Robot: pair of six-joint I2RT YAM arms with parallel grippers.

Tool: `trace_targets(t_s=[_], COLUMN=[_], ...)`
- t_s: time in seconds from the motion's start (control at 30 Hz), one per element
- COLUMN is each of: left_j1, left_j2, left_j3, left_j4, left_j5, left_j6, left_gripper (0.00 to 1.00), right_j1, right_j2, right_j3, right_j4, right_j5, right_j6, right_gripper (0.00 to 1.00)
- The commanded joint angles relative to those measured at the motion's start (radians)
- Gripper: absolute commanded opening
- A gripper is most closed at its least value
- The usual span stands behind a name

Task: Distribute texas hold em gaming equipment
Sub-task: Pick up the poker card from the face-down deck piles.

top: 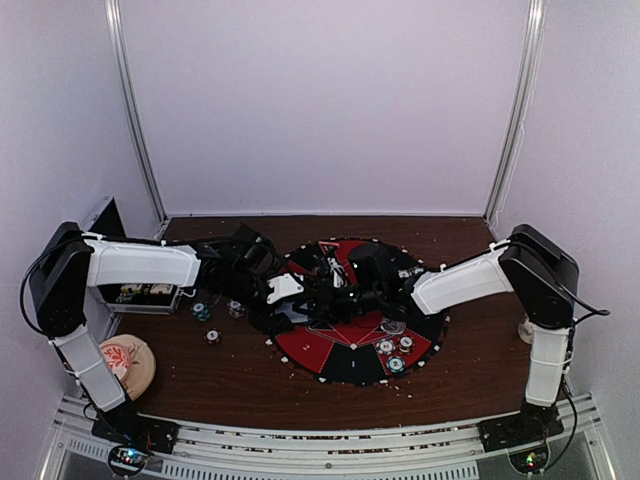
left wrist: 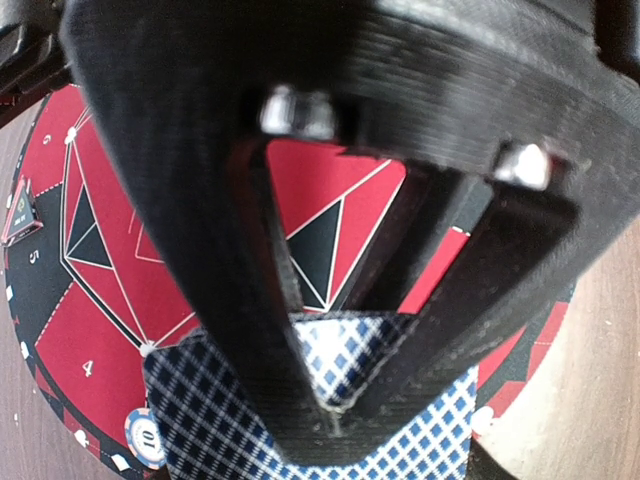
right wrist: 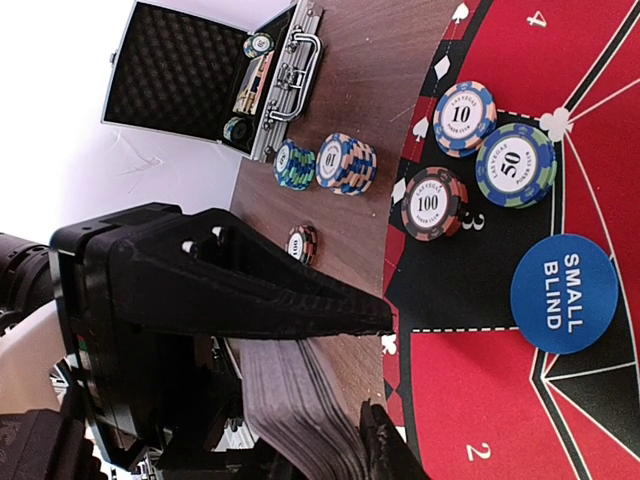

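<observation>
We lose the deck (right wrist: 300, 405) past the bottom edge. The left gripper (left wrist: 335, 420) blocks most of the mat (left wrist: 90, 330). From above, jaws look too small to read.

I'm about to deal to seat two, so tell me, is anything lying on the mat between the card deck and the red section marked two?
Nothing visible. The card deck hangs right beside that red section; the blue disc sits at its border with section three, and three chips lie beyond it.
</observation>
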Motion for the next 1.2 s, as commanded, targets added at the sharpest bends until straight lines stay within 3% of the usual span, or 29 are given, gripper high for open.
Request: trace_targets(t_s=[0.0, 0.43, 0.63, 1.17], left_j1=[0.005, 0.005, 0.005, 0.005], left_j2=[-0.028, -0.034, -0.033, -0.051], left_j3=[-0.010, -0.013, -0.010, -0.007], left_j4=[0.014, 0.013, 0.014, 0.006], left_j5=[0.002, 0.005, 0.016, 0.027], left_j6=[-0.008, -0.009, -0.008, -0.006], left_gripper=[0.44, 0.44, 0.44, 0.44], right_j1=[-0.012, -0.016, -0.004, 0.024], right_j2=[-0.045, -0.050, -0.018, 0.071], right_j3=[-0.011, -0.001, 0.054, 0.098], right_j4=[-0.052, -0.064, -0.036, -0.001], right_j5=[0.048, 0.057, 0.024, -0.012], right_j6=[-0.028, -0.036, -0.017, -0.012], right_gripper=[0.23, 0.30, 0.53, 0.54])
